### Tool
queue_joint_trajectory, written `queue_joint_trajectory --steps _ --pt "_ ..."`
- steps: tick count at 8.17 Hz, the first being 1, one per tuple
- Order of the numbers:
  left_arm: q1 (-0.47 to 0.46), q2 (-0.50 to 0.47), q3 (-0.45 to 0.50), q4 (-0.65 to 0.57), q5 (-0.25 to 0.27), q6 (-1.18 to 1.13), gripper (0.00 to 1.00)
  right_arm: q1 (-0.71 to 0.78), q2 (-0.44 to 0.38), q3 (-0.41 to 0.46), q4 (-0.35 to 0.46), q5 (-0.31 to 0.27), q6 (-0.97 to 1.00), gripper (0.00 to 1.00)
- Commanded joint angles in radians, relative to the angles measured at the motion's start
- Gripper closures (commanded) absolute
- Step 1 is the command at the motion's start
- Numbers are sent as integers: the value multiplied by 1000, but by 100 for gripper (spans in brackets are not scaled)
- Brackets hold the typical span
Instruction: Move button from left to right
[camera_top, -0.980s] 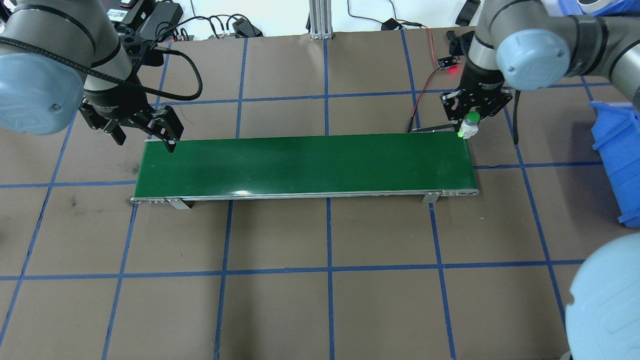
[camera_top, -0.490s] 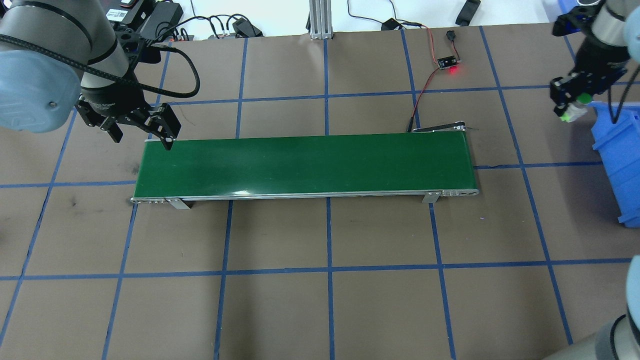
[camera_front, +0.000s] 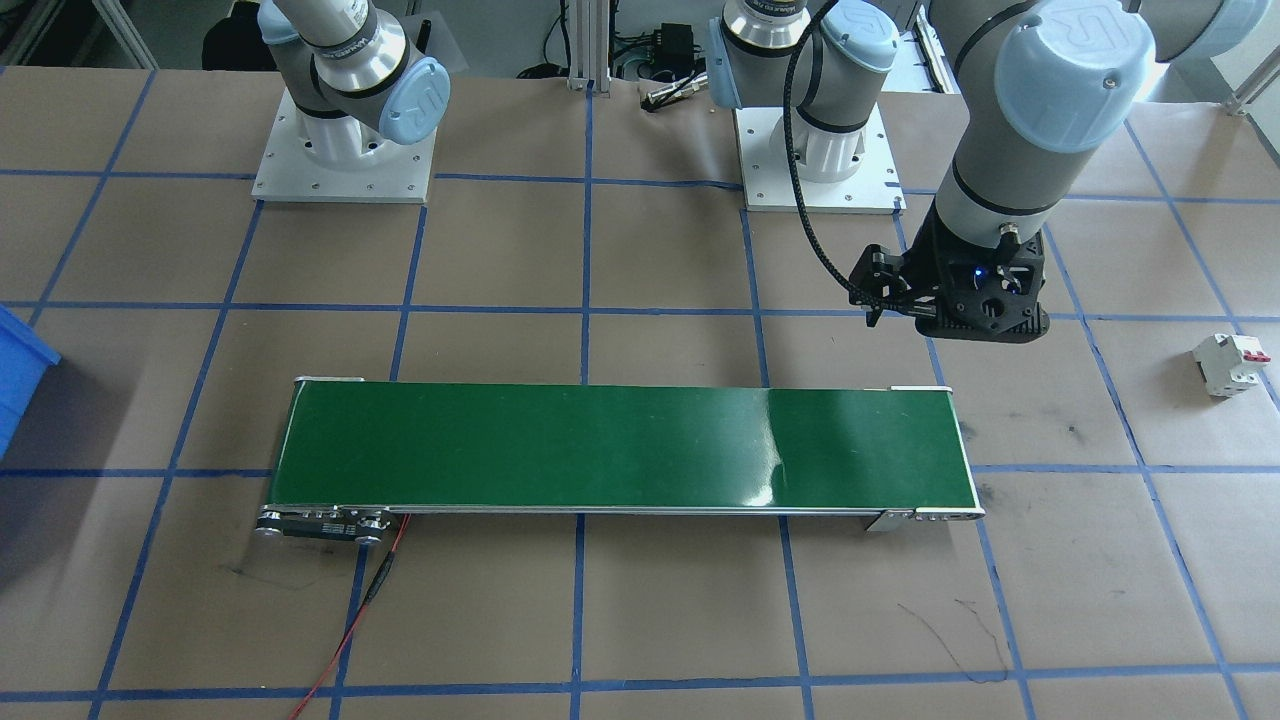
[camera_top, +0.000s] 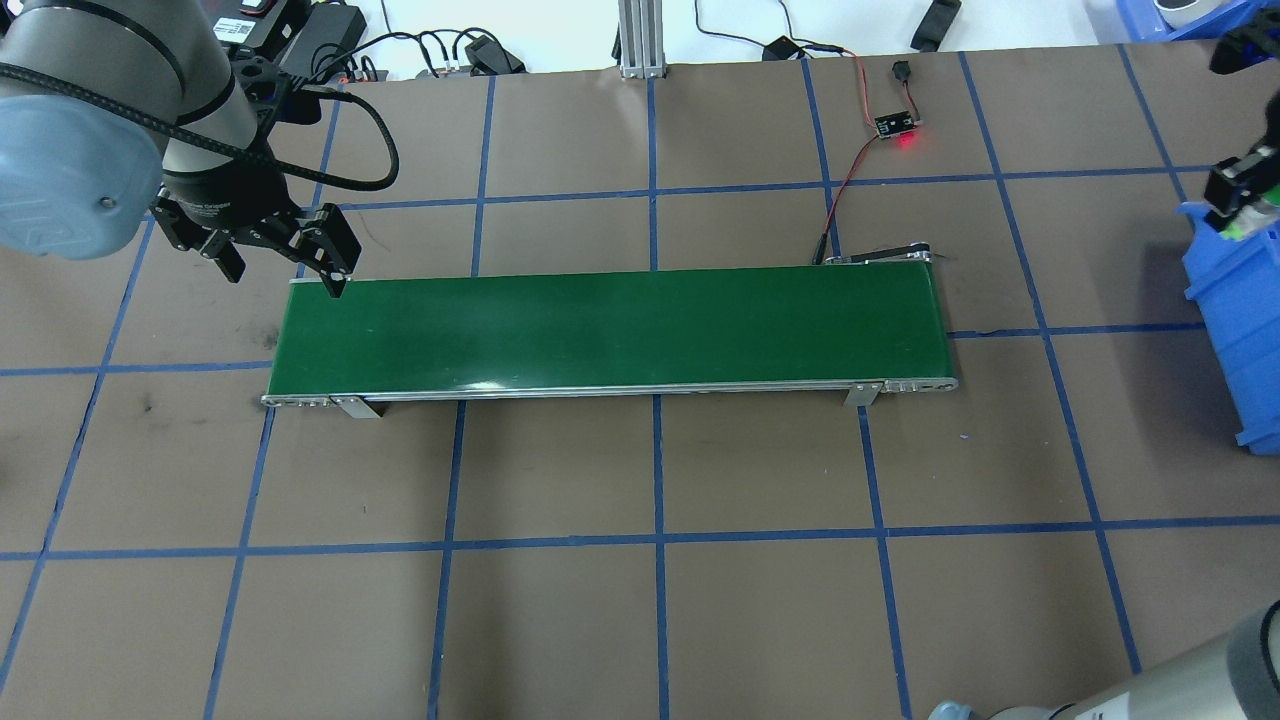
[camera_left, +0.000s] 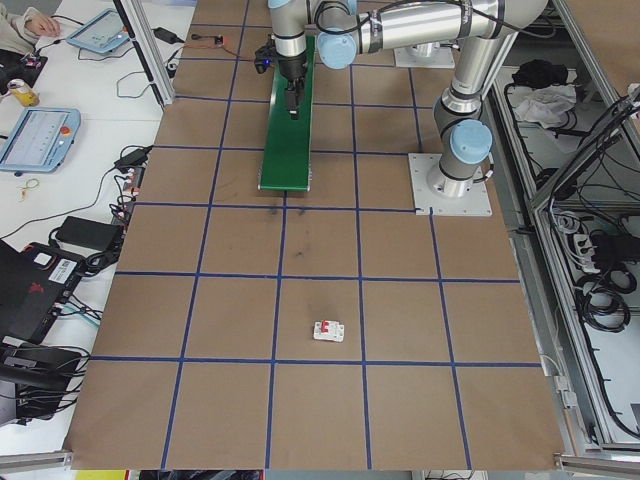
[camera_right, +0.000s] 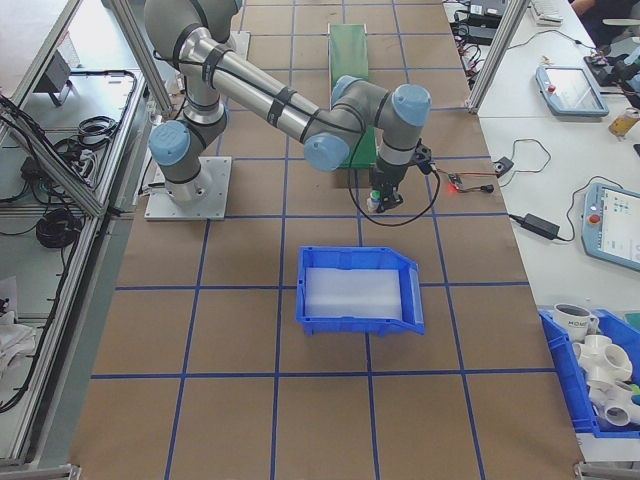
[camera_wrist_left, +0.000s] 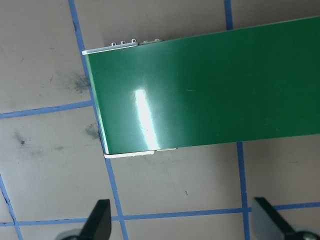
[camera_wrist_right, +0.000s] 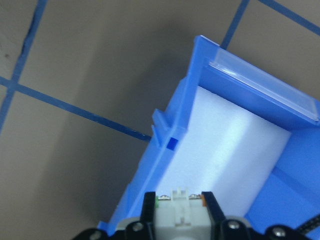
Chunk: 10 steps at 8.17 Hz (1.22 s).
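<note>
The button (camera_wrist_right: 181, 225), white-bodied with a bit of green showing, is clamped between the fingers of my right gripper (camera_wrist_right: 179, 211). In the overhead view the right gripper (camera_top: 1238, 195) hangs at the far right edge with the button (camera_top: 1250, 214) over the rim of the blue bin (camera_top: 1235, 330). The right wrist view looks down on the bin wall (camera_wrist_right: 175, 145) and the white lining inside. My left gripper (camera_top: 288, 280) stands open and holds nothing at the left end of the green conveyor belt (camera_top: 610, 325); its fingers (camera_wrist_left: 100, 220) are spread wide.
A white circuit breaker (camera_front: 1232, 362) with a red lever lies on the table beyond the conveyor's left end. A small board with a red light (camera_top: 897, 127) and its wires sit behind the belt's right end. The table is brown with a blue tape grid.
My right gripper has carried the button from the conveyor's right end out to the right, over the blue bin's rim. The left gripper has barely moved.
</note>
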<state>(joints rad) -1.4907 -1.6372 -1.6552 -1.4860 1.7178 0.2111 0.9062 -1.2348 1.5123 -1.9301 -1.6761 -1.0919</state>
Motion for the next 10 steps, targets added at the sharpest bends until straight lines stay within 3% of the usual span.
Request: queue_joint_trajectory --steps 1,4,5,6,7,9,10 --pt "0 -3 0 1 -3 -1 0 -111 95 8 -115 6 -205 100" --pt "1 -3 0 0 0 1 0 -125 181 98 -231 24 -241 97" --pt "0 -1 0 0 3 1 0 -127 193 120 -272 22 -284 82" --pt "0 2 0 1 3 1 0 -133 196 121 -282 27 -289 71" --pt "0 2 0 1 3 1 0 -150 195 121 -280 35 -305 54" --pt "0 2 0 1 3 1 0 -158 187 121 -276 65 -344 0" --pt "0 2 0 1 2 1 0 -158 167 120 -270 55 -348 0"
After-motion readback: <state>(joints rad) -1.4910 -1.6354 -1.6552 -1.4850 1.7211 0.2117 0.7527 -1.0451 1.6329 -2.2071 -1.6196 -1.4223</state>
